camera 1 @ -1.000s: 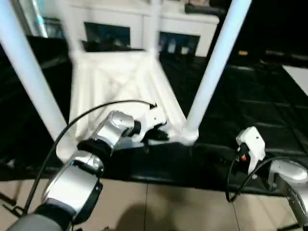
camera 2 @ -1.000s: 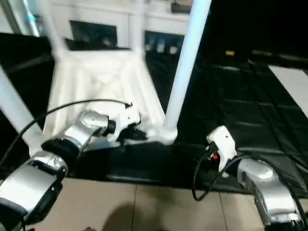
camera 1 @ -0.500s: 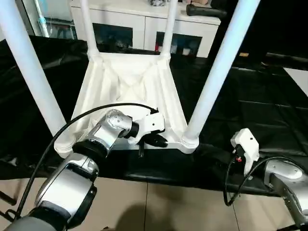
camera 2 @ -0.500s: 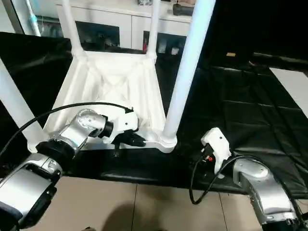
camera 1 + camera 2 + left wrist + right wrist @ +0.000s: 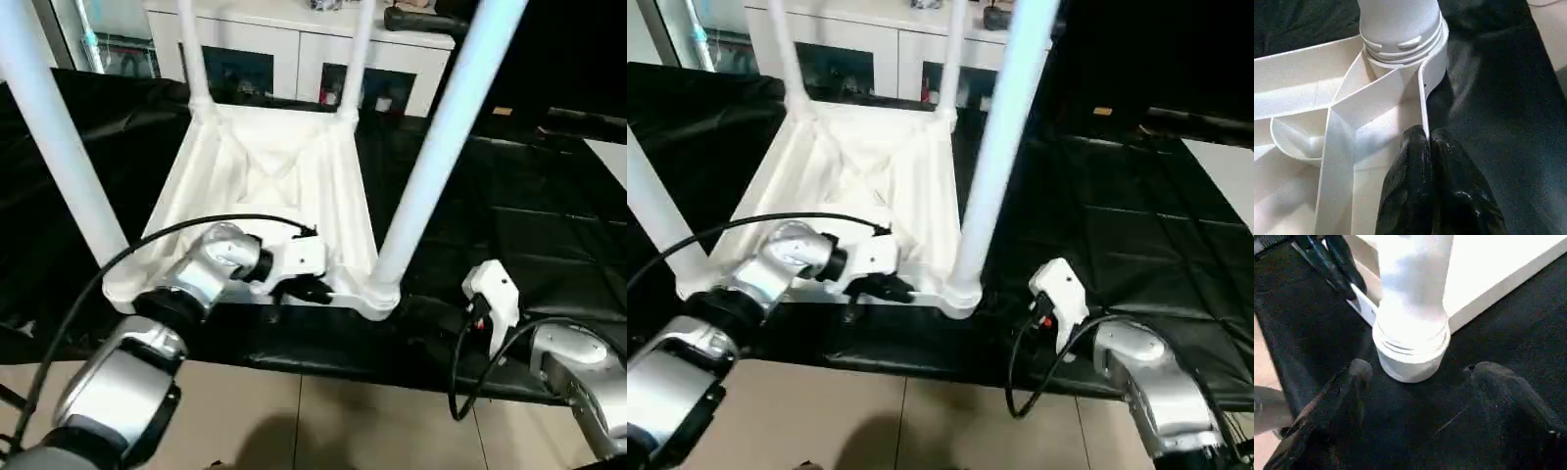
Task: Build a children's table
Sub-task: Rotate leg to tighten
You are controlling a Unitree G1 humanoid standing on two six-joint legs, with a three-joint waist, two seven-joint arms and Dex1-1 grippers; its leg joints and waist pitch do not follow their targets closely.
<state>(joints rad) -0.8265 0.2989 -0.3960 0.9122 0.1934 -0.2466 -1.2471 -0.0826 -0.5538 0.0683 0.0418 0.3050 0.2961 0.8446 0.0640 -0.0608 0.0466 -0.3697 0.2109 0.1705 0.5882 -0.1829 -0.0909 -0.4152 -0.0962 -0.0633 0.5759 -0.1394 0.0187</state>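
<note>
The white tabletop [image 5: 265, 186] lies upside down on a black mat, ribbed underside up. Its legs stand upright in the corner sockets: two near ones [image 5: 431, 147] [image 5: 59, 157] and two far ones [image 5: 191, 49]. My left gripper [image 5: 1429, 142] is shut on the tabletop's thin near rim [image 5: 1422, 98], close to the near right corner socket [image 5: 1400, 44]. My right gripper [image 5: 1420, 377] is open, its fingers [image 5: 1359, 374] standing on either side of that socket's base [image 5: 1410, 347] without touching it. The right wrist [image 5: 493, 294] sits low, right of the corner.
A white cabinet with glass doors [image 5: 294, 49] stands behind the table. The black mat [image 5: 529, 215] spreads wide to the right. Tan floor tiles [image 5: 323, 421] lie in front of the mat's near edge. A black cable [image 5: 147, 245] loops over my left forearm.
The head views have shifted and steadied. My left gripper has stayed shut on the near rim, and my right gripper has stayed beside the near right corner.
</note>
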